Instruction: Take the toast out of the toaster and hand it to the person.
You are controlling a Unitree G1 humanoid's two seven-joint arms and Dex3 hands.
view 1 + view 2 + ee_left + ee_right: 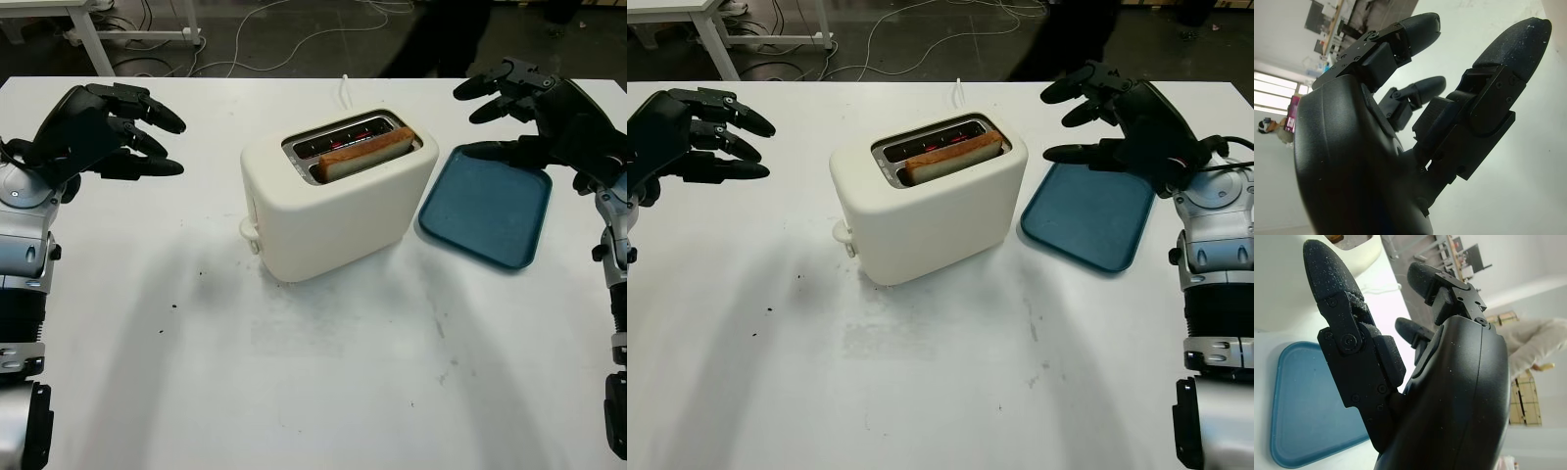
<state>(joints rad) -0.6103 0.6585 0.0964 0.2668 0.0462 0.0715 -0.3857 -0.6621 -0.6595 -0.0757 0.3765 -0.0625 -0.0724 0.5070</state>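
Toast point(364, 154) sits in toaster point(333, 211), hands open

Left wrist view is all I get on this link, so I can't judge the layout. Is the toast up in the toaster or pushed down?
Observer: The toast stands up out of the nearer slot of the white toaster, its top edge above the rim.
Operator: Where is my left hand relative to it?
Observer: The left hand is open in the air off the toaster's left side, well apart from it.
Operator: And the right hand?
Observer: The right hand is open too, above the far edge of a blue tray beside the toaster.
Operator: Anything on that tray?
Observer: Nothing lies on its visible surface.
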